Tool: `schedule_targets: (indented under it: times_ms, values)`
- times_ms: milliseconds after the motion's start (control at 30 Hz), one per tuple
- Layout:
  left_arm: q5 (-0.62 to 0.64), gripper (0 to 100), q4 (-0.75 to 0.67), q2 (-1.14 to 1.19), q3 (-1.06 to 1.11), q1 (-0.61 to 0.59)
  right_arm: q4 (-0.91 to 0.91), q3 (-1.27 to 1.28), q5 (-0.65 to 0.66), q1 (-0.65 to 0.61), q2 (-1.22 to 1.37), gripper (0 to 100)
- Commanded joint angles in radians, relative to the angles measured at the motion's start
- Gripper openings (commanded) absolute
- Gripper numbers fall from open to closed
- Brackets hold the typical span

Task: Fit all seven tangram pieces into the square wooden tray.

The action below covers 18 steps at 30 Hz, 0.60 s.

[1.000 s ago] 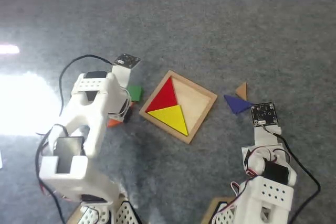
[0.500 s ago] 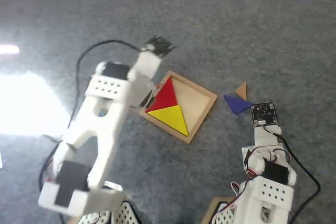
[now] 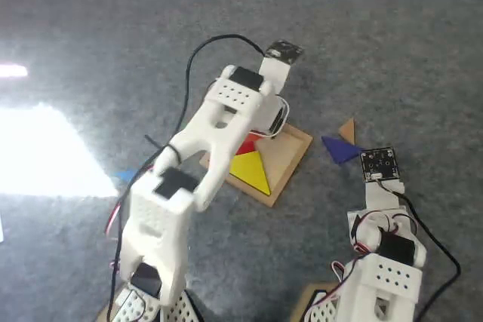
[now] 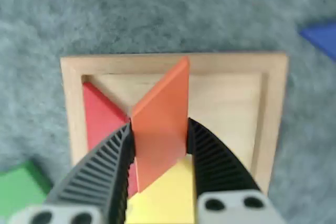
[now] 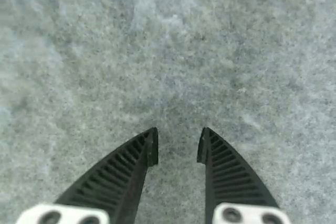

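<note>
1. Square wooden tray (image 3: 296,144): we log it at mid-table on the grey carpet, turned corner-on like a diamond in the high view.
2. Red triangle piece (image 4: 103,113): lies flat inside the tray against one wall.
3. Yellow triangle piece (image 3: 254,172): lies flat in the tray, its edge touching the red one.
4. Orange flat piece (image 4: 160,124): held above the tray. Its long axis runs straight out from the fingers, and its free end points across the bare wood toward the opposite rim.
5. Left gripper (image 4: 158,127): over the tray, jaws clamped on the orange piece's two side edges.
6. Right gripper (image 5: 177,145): over bare carpet, jaws slightly apart, nothing between them.
7. Blue triangle piece (image 3: 340,148): on the carpet beside the tray, one point aimed at it.
8. Small tan triangle piece (image 3: 348,131): just beside the blue one.
9. Green block piece (image 4: 19,188): on the carpet outside the tray.
</note>
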Motion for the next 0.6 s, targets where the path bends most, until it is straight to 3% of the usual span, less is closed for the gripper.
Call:
schedule_targets:
  times_ms: [0, 233, 567]
  values:
    - [0.301, 1, 0.091, 0.143, -0.255, 0.025, -0.016, -0.005, 0.011, -0.005, -0.012, 14.3]
    - [0.651, 1, 0.249, 0.201, -0.472, 0.081, -0.016, -0.005, 0.011, -0.005, -0.012, 14.3]
    - [1.025, 1, 0.229, 0.204, -0.433, 0.078, -0.016, -0.005, 0.011, -0.005, -0.012, 14.3]
